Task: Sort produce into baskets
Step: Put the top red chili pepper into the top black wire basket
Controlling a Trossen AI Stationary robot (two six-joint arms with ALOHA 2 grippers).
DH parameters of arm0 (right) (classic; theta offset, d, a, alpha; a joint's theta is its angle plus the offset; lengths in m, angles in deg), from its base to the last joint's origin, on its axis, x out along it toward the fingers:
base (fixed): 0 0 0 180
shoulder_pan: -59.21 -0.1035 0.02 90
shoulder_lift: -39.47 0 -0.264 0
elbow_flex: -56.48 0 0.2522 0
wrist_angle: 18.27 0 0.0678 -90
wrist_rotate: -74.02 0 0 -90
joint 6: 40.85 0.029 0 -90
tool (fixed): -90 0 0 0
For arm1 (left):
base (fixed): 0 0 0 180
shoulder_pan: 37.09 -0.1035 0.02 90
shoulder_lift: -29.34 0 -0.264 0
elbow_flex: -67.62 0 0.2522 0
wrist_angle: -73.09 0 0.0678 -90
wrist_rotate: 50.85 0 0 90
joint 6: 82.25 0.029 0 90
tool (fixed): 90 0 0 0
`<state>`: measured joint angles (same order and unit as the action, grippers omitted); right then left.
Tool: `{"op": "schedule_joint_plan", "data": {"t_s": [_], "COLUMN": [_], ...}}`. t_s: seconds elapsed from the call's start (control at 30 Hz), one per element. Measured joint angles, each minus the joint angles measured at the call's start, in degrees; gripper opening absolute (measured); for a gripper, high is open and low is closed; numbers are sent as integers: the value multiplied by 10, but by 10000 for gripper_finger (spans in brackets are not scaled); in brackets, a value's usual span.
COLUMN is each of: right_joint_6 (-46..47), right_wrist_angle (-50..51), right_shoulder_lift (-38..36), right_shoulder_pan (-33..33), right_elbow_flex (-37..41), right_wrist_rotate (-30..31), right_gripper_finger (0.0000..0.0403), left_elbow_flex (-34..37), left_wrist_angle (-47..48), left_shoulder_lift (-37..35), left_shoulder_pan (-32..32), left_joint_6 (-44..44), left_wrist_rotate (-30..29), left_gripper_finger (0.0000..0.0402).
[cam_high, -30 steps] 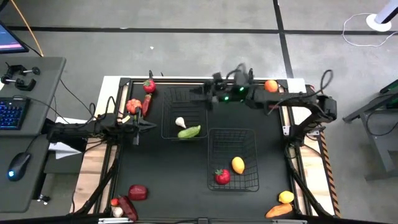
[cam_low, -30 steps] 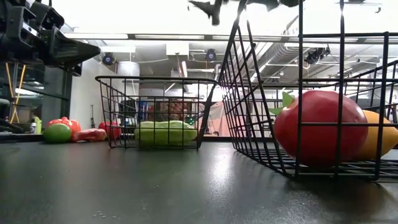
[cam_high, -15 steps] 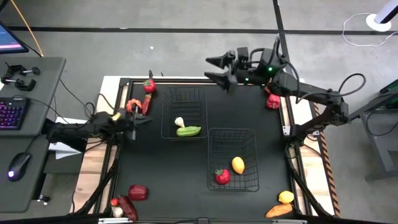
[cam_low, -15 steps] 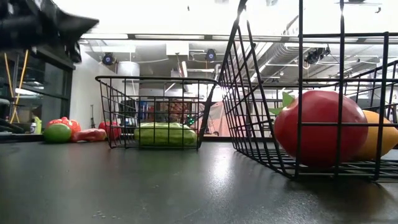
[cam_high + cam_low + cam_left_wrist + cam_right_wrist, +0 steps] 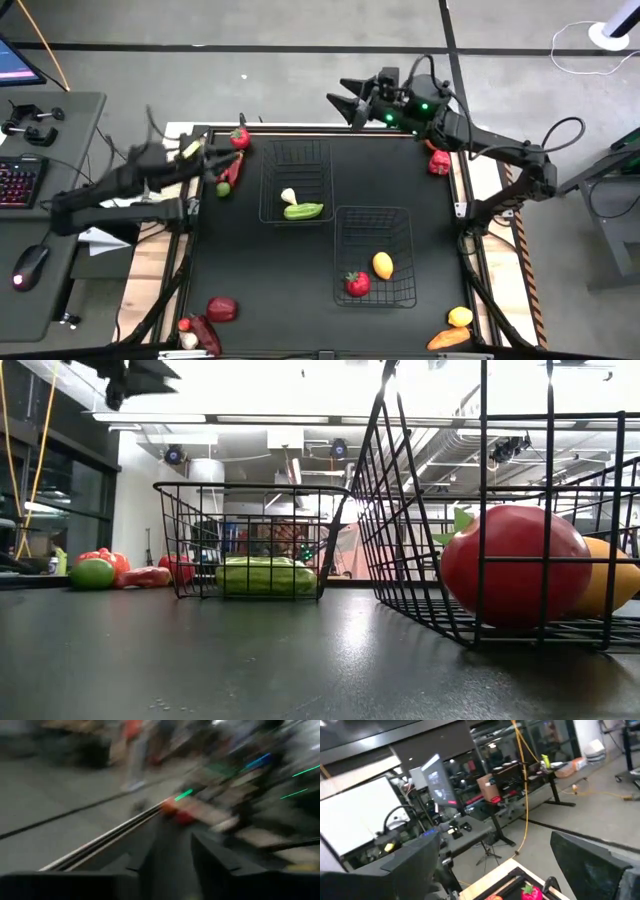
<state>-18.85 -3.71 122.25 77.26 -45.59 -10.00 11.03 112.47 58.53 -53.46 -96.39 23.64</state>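
Two baskets [image 5: 296,181], one with cucumber [image 5: 304,211], other with strawberry [image 5: 357,284], lemon [image 5: 383,265]

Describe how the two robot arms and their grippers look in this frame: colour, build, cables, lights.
Both arms are dark, slim, jointed links. The right gripper ends in two black pointed fingers, wedge-shaped in its wrist view, with green lights glowing on the wrist behind them and a black cable looping along the arm. The left gripper is motion-blurred; its fingers look like dark flat blades, with a yellowish patch near the wrist.
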Motion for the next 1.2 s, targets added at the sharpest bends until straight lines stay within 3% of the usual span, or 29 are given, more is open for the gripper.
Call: {"op": "schedule_joint_plan", "data": {"t_s": [0.13,0.3,0.47,0.6,0.77,0.93,1.2], "right_joint_6": [0,-5,-8,-40,-67,-88,-92], "right_wrist_angle": [18,79,145,196,234,262,274], "right_shoulder_lift": [11,13,12,12,12,12,12], "right_shoulder_pan": [7,16,25,34,50,57,57], "right_elbow_flex": [0,1,1,1,1,1,1], "right_wrist_rotate": [-5,-23,-33,-44,-90,-98,-99], "right_gripper_finger": [373,373,373,373,373,373,373], "left_elbow_flex": [-88,-128,-209,-273,-314,-305,-238], "left_wrist_angle": [160,241,357,396,440,459,351], "left_shoulder_lift": [127,276,418,502,575,624,619], "left_shoulder_pan": [-85,-198,-304,-347,-356,-366,-385], "left_joint_6": [33,26,-14,43,141,59,-42], "left_wrist_rotate": [-30,45,57,88,91,128,173], "left_gripper_finger": [192,242,254,251,250,249,249]}}
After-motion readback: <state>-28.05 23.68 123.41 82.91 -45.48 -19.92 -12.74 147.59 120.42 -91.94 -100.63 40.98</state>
